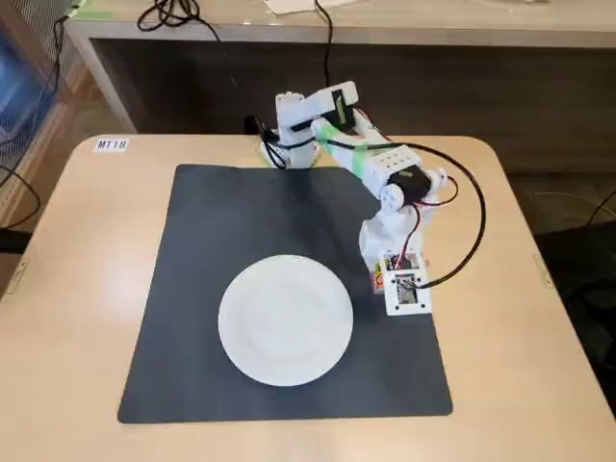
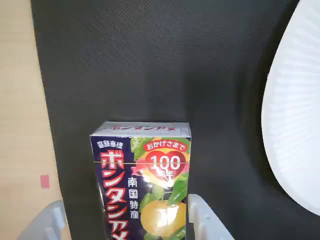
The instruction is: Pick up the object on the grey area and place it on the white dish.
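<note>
The object (image 2: 142, 175) is a small box with dark, yellow and red print, lying on the grey area (image 2: 150, 65) near its edge. In the wrist view my gripper (image 2: 125, 212) stands open, one finger on each side of the box. The right finger (image 2: 202, 220) is close against the box and the left finger (image 2: 50, 222) stands apart from it. From the fixed view, my gripper (image 1: 387, 281) is low over the mat's right part, and only an orange sliver of the object (image 1: 378, 280) shows beside it. The white dish (image 1: 285, 319) sits empty, left of the gripper.
The grey area (image 1: 221, 221) covers part of the beige tabletop (image 1: 87, 289). The arm's base (image 1: 289, 135) stands at the table's far edge, with cables trailing behind it. A label reading MT18 (image 1: 112, 144) is stuck at the far left corner.
</note>
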